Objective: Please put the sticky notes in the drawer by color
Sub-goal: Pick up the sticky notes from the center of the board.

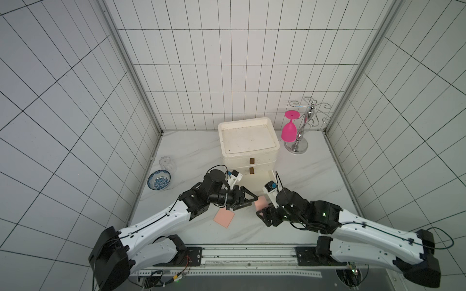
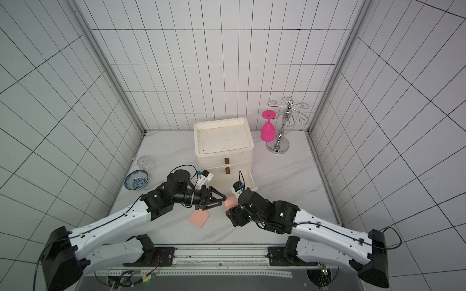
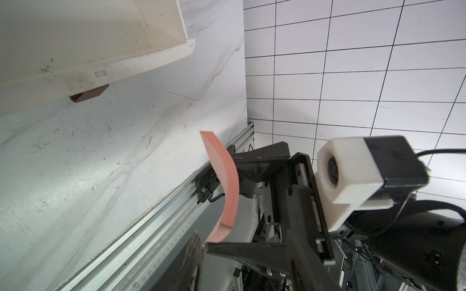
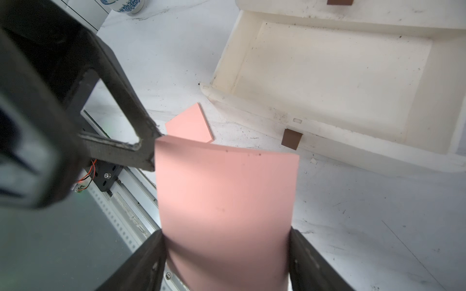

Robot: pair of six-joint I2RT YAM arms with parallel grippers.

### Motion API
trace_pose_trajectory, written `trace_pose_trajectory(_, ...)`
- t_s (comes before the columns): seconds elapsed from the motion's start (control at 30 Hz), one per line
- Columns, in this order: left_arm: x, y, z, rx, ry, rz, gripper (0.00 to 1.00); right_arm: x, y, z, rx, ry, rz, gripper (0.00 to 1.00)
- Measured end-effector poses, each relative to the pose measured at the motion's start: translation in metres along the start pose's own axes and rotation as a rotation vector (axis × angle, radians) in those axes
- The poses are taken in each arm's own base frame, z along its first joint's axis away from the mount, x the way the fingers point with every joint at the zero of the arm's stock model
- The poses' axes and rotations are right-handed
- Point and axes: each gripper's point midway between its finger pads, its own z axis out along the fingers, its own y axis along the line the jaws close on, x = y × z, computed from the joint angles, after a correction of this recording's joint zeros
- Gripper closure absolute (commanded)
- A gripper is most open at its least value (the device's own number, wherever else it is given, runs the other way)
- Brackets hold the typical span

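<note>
A salmon pink sticky note pad [image 4: 224, 201] hangs bowed in the air in front of the drawer chest [image 1: 252, 157]. My right gripper [image 4: 227, 239] is shut on it across its width. From the other side my left gripper [image 3: 203, 245] is closing beside the pad's edge, its tips still apart. In both top views the two grippers [image 1: 254, 200] [image 1: 262, 211] meet at the pad [image 1: 261, 203]. A second pink pad [image 1: 224, 218] lies flat on the table below my left wrist. The bottom drawer [image 4: 327, 83] is pulled out and holds nothing. The upper two drawers are closed.
A blue-and-white bowl [image 1: 158, 179] and a clear glass [image 1: 167, 163] stand at the left of the table. A pink goblet [image 1: 288, 129] hangs on a chrome rack [image 1: 300, 141] at the back right. A metal rail [image 1: 247, 252] runs along the front edge.
</note>
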Motion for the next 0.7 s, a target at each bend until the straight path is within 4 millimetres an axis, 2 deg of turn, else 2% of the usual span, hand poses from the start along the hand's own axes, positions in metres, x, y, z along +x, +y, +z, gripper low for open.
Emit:
trace_pose_trajectory(0.07, 0.000, 0.000, 0.000, 0.000, -0.001, -0.001, 0.52, -0.003, 0.004, -0.001, -0.016, -0.010, 0.001, 0.25)
trace_pose_trajectory(0.23, -0.001, 0.001, 0.002, -0.002, -0.001, -0.004, 0.67, -0.005, 0.009, -0.002, -0.044, -0.018, 0.004, 0.25)
trace_pose_trajectory(0.3, -0.001, 0.001, 0.002, -0.002, -0.002, -0.002, 0.76, -0.006, 0.010, -0.004, -0.052, -0.023, 0.005, 0.25)
trace_pose_trajectory(0.5, -0.001, 0.000, 0.002, -0.001, -0.004, -0.005, 0.88, -0.008, 0.012, -0.005, -0.064, -0.029, 0.006, 0.24)
trace_pose_trajectory(0.57, -0.002, 0.000, 0.002, -0.002, -0.006, -0.003, 0.95, -0.008, 0.012, -0.006, -0.065, -0.031, 0.007, 0.21)
trace_pose_trajectory(0.63, -0.002, 0.000, 0.001, -0.003, -0.011, -0.003, 0.96, -0.009, 0.012, -0.007, -0.065, -0.035, 0.009, 0.13)
trace_pose_trajectory(0.7, -0.006, 0.002, 0.000, -0.006, -0.022, -0.011, 0.96, -0.011, 0.010, -0.009, -0.060, -0.051, 0.018, 0.10)
